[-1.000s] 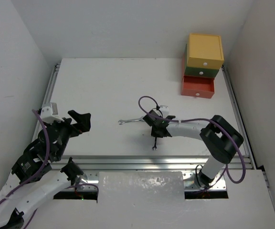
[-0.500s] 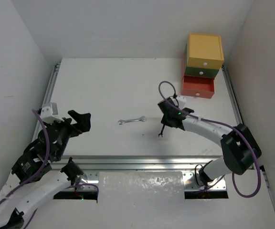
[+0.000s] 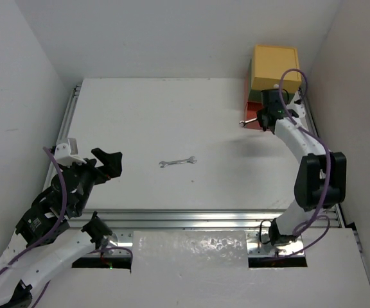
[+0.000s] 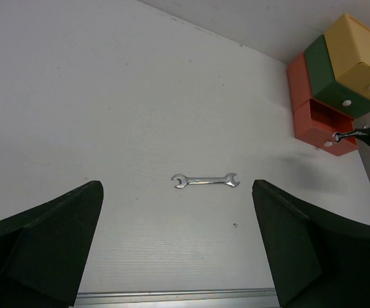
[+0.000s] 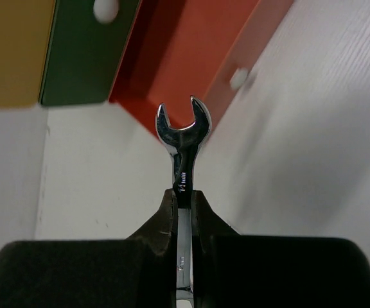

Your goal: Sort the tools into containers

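Clamping a wrench [image 5: 182,138] (tail hidden), right gripper [image 5: 184,196] hangs by drawers [image 3: 273,67]; left gripper [image 3: 110,164] gapes.

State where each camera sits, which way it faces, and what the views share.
Top external: above and behind, looking down on the white table; both arms show.
Left wrist: looks forward over the table at the lying silver wrench; the open left gripper frames the view.
Right wrist: faces the open orange-red drawer; the right gripper clamps a second silver wrench.
Shared: top and left wrist both show the lying wrench.
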You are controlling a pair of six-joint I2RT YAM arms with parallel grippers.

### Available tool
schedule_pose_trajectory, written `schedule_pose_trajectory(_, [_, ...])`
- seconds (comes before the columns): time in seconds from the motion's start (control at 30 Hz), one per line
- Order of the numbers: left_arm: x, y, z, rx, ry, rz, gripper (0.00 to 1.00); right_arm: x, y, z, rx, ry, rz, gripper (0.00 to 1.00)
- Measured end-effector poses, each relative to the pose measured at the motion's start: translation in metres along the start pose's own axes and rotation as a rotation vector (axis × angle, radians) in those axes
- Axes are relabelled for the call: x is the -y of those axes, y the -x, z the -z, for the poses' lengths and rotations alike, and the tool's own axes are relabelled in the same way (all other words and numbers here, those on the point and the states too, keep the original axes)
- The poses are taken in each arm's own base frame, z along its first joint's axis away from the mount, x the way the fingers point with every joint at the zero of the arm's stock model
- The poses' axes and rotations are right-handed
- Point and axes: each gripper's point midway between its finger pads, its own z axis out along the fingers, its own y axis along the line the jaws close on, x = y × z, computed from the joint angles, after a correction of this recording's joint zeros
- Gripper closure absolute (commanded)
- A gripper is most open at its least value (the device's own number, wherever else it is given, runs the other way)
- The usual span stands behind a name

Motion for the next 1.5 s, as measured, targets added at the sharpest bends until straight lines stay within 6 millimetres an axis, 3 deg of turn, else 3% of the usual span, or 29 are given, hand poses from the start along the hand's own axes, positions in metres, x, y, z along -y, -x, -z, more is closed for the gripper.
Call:
schedule_pose_trajectory(0.23, [0.0, 0.0, 0.0, 0.001, 0.0, 0.001, 0.0, -0.004, 0.032, -0.061, 0.058, -0.068, -0.172, 1.0])
schedule_pose_trajectory(0.43, [-0.001, 0.003, 0.003, 0.014, -0.005, 0.01, 0.0, -0.017, 0.05, -0.092, 0.085, -0.063, -0.224, 0.98])
schedule_pose_trajectory(0.47, [-0.001, 0.003, 0.003, 0.013, -0.005, 0.01, 0.0, -0.021, 0.053, -0.096, 0.09, -0.056, -0.23, 0.92])
schedule_pose_trajectory(0.5, [-0.001, 0.003, 0.003, 0.013, -0.005, 0.01, 0.0, -0.024, 0.057, -0.099, 0.096, -0.049, -0.239, 0.7])
schedule_pose_trajectory(0.53, [-0.001, 0.003, 0.003, 0.013, -0.005, 0.01, 0.0, -0.026, 0.06, -0.101, 0.101, -0.043, -0.251, 0.58])
schedule_pose_trajectory(0.6, [-0.001, 0.003, 0.003, 0.013, -0.005, 0.01, 0.0, -0.027, 0.063, -0.103, 0.106, -0.037, -0.249, 0.41])
schedule_pose_trajectory(0.67, [-0.001, 0.003, 0.003, 0.013, -0.005, 0.01, 0.0, -0.031, 0.065, -0.103, 0.103, -0.02, -0.24, 0.37])
schedule_pose_trajectory(0.7, [-0.001, 0.003, 0.003, 0.013, -0.005, 0.01, 0.0, -0.033, 0.066, -0.103, 0.101, -0.011, -0.232, 0.3])
schedule_pose_trajectory(0.9, [-0.001, 0.003, 0.003, 0.013, -0.005, 0.01, 0.0, -0.058, 0.05, -0.096, 0.007, 0.106, -0.12, 0.29])
schedule_pose_trajectory(1.0, [-0.001, 0.003, 0.003, 0.014, -0.004, 0.01, 0.0, -0.094, 0.019, -0.076, -0.089, 0.256, 0.082, 0.25])
schedule_pose_trajectory(1.03, [-0.002, 0.003, 0.003, 0.014, -0.002, 0.011, 0.0, -0.11, 0.003, -0.064, -0.125, 0.328, 0.169, 0.15])
schedule_pose_trajectory(1.07, [-0.002, 0.003, 0.003, 0.015, 0.0, 0.013, 0.0, -0.131, -0.022, -0.045, -0.165, 0.434, 0.293, 0.03])
schedule_pose_trajectory(1.1, [-0.003, 0.003, 0.003, 0.016, 0.004, 0.013, 0.0, -0.146, -0.046, -0.027, -0.2, 0.52, 0.417, 0.01])
schedule_pose_trajectory(1.17, [-0.004, 0.003, 0.003, 0.017, 0.011, 0.014, 0.0, -0.178, -0.117, 0.024, -0.286, 0.757, 0.769, 0.01])
schedule_pose_trajectory(1.27, [-0.005, 0.004, 0.003, 0.021, 0.017, 0.017, 0.0, -0.197, -0.207, 0.079, -0.311, 1.002, 1.224, 0.02])
schedule_pose_trajectory(1.33, [-0.006, 0.004, 0.003, 0.023, 0.022, 0.021, 0.0, -0.183, -0.27, 0.108, -0.338, 1.127, 1.507, 0.06])
schedule_pose_trajectory(1.4, [-0.007, 0.004, 0.003, 0.024, 0.028, 0.024, 0.0, -0.14, -0.321, 0.122, -0.428, 1.185, 1.75, 0.08])
schedule_pose_trajectory(1.43, [-0.008, 0.004, 0.003, 0.024, 0.03, 0.026, 0.0, -0.113, -0.338, 0.125, -0.491, 1.195, 1.853, 0.08])
schedule_pose_trajectory(1.5, [-0.008, 0.005, 0.003, 0.027, 0.031, 0.03, 0.0, -0.067, -0.353, 0.12, -0.61, 1.181, 1.998, 0.08])
